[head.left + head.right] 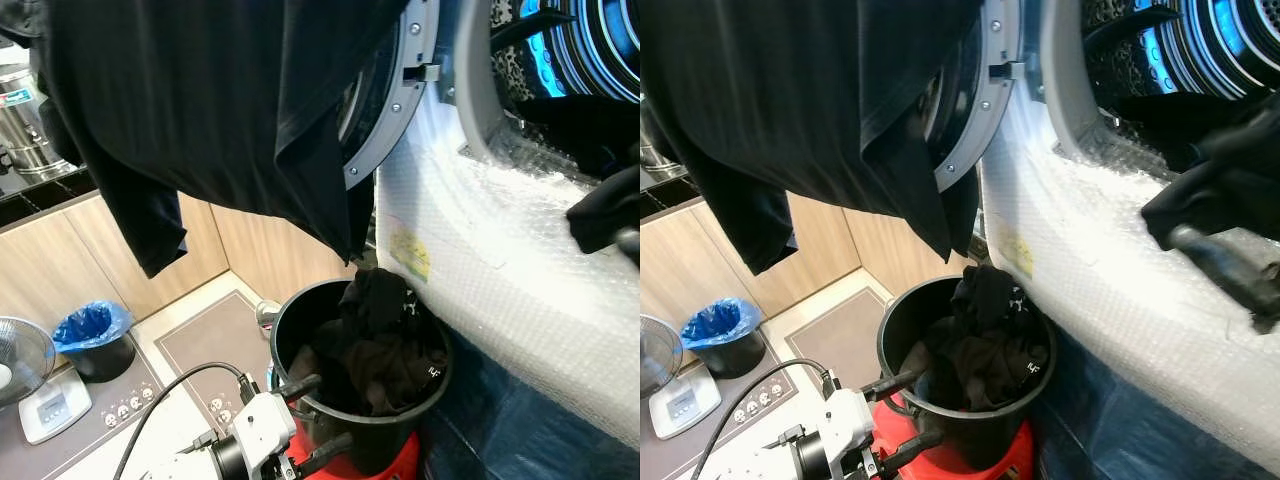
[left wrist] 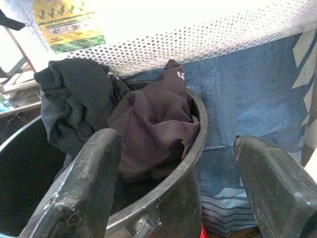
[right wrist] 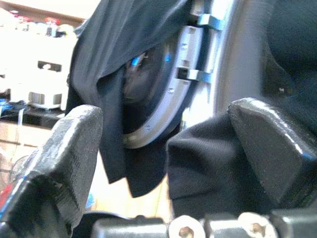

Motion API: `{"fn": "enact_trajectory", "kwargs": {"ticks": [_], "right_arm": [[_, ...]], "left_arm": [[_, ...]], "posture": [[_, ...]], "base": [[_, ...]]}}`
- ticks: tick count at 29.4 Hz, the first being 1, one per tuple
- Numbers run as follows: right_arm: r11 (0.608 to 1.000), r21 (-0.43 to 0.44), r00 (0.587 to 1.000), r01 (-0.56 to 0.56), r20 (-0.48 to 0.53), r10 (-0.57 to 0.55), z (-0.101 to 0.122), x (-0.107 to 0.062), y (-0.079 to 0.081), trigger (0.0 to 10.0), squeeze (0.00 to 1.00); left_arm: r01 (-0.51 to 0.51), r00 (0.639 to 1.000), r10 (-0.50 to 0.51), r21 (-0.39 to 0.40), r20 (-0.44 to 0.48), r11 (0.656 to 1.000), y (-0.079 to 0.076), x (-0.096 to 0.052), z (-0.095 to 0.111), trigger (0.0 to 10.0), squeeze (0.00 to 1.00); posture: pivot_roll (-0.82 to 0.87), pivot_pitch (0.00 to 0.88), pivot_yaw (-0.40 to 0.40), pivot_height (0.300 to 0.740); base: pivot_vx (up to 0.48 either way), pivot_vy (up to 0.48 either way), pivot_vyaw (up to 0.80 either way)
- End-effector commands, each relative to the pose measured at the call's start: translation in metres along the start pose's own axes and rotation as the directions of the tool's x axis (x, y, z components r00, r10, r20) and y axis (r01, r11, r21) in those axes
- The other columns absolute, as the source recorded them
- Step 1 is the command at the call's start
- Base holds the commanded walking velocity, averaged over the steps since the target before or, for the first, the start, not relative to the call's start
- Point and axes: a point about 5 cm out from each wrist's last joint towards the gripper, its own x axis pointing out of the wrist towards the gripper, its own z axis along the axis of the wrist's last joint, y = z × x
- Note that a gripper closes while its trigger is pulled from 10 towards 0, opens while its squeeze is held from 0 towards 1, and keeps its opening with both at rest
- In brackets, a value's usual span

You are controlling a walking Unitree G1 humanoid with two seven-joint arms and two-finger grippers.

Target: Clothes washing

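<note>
A black bucket (image 1: pixel 288 312) stands below the washer, and dark clothes (image 1: pixel 380 350) are heaped in it up to the rim. My left gripper (image 1: pixel 318 420) is open at the bucket's near side, one finger inside the rim and one outside (image 2: pixel 270 183). The washer's front is wrapped in bubble wrap (image 1: pixel 500 270). A large dark garment (image 1: pixel 200 100) hangs over its open door (image 1: pixel 395 110). Black cloth (image 1: pixel 1210 150) lies at the mouth of the drum (image 1: pixel 1225 40). My right gripper (image 3: pixel 163 148) is there with its fingers apart, and the cloth rests against one finger (image 3: pixel 267 148).
The bucket sits on a red base (image 1: pixel 395 460). On the floor to the left are a small bin with a blue bag (image 1: pixel 90 335), a white scale (image 1: pixel 55 405), a fan (image 1: pixel 20 360) and printed floor mats (image 1: pixel 125 408). Wooden cabinets (image 1: pixel 60 260) line the wall.
</note>
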Motion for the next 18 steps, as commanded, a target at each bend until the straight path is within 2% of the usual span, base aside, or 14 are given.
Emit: {"fn": "enact_trajectory", "kwargs": {"ticks": [1, 13, 18], "right_arm": [[0.999, -0.005, 0.999, -0.045, -0.005, 0.045, 0.0061, 0.0017, 0.0039, 10.0, 0.0], [0.997, -0.017, 0.997, -0.077, -0.008, 0.077, 0.0133, 0.0072, 0.0079, 10.0, 0.0], [0.998, -0.05, 0.998, -0.032, -0.052, 0.03, 0.0149, 0.0111, 0.004, 10.0, 0.0]], "left_arm": [[0.01, 1.0, -0.01, -0.016, -0.005, 1.0, -0.0004, -0.0006, -0.0003, 10.0, 0.0], [0.01, 1.0, -0.011, -0.019, -0.002, 1.0, -0.0005, 0.0003, 0.0005, 10.0, 0.0], [0.008, 1.0, -0.009, -0.022, -0.003, 1.0, -0.0005, 0.0004, 0.0007, 10.0, 0.0]], "posture": [[-0.11, 0.063, 0.061, 0.74], [-0.12, 0.063, 0.06, 0.74], [-0.12, 0.064, 0.057, 0.74]], "base": [[0.0, 0.0, 0.0], [0.0, 0.0, 0.0], [0.0, 0.0, 0.0]]}}
